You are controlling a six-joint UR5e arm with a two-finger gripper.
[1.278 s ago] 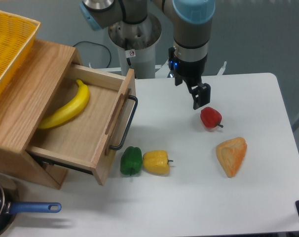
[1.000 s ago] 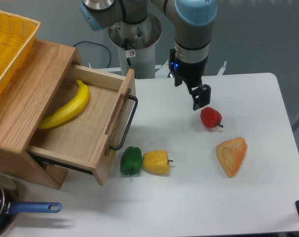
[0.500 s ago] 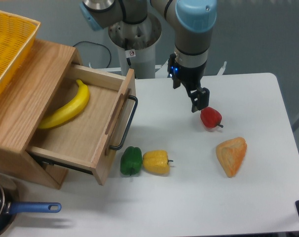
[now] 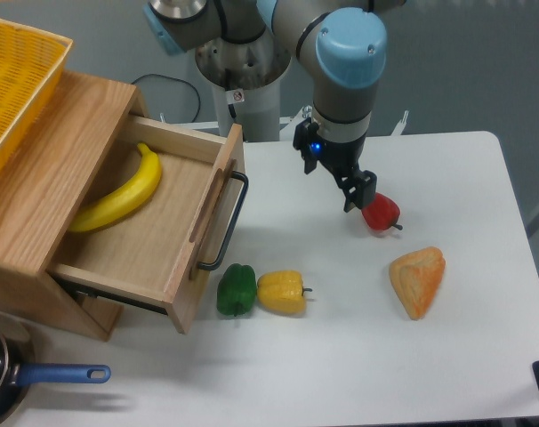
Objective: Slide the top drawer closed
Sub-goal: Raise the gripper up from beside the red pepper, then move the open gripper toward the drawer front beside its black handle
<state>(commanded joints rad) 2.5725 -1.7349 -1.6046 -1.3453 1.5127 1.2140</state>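
Pincer (image 4: 358, 192) lowered; banana (image 4: 120, 192) in top drawer (image 4: 154, 236)

The silver-grey jointed metal arm (image 4: 341, 98) carries light-blue plastic joint caps; its round base pillar bears a small red-and-white sticker. A small blue light glows on the wrist above the black two-finger tool (image 4: 358, 194); a thin black cable trails behind the base.

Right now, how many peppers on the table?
3. Green pepper by the open drawer's front, yellow pepper touching its right side, red pepper at the gripper, partly hidden by it.
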